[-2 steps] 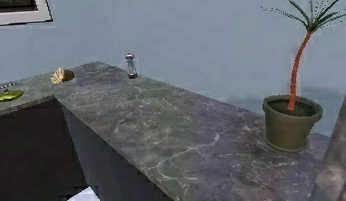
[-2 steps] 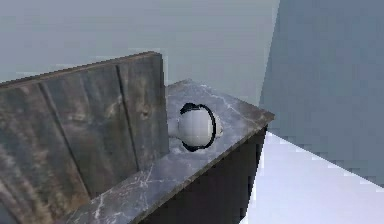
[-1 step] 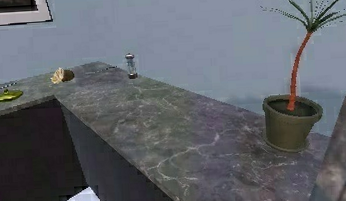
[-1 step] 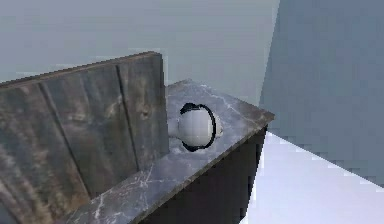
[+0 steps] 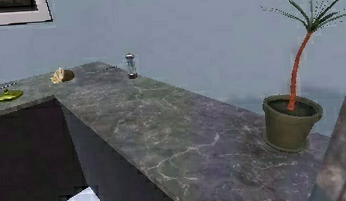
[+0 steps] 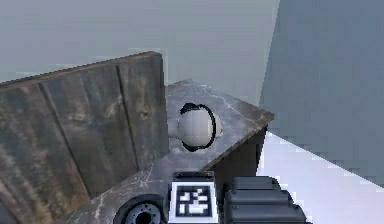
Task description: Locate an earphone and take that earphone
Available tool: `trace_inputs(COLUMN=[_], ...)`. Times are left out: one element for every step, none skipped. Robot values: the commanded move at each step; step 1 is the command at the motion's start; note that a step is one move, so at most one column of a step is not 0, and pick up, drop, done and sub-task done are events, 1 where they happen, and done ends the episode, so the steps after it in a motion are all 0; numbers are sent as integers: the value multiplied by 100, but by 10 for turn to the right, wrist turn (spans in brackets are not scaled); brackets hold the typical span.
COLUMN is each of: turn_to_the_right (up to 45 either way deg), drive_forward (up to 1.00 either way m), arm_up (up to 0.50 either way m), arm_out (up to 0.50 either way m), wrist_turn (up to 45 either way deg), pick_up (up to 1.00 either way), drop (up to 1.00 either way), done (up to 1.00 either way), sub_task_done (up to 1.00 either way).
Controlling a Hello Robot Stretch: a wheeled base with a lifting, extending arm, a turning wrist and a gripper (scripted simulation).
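Whitish dark-banded blob (image 6: 196,128) lay beside wooden plank panel (image 6: 90,130), tabletop (image 6: 240,115) edge and bare floor (image 6: 320,175) at the right, end effector (image 6: 140,213) grip could not be told

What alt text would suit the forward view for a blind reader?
A dark marbled counter meets a pale wall, a potted plant at its right. A small jar and a tan lump sit at the far end.

The forward view looks ahead and down along a dark marble bench (image 5: 173,129), which runs from lower right to the upper-left wall. The arm side view faces out across the same bench's corner from close by, with the gripper (image 6: 142,213) at its bottom edge. A wooden panel (image 6: 80,130) on its left seemingly appears at the forward view's lower right.
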Motion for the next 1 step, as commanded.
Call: trace_inputs(turn_to_the_right=[0], drive_forward=[0], arm_up=[0], arm_out=[22], wrist_turn=[0], pick_up=[0], drop=[0], done=[0], sub_task_done=[0])
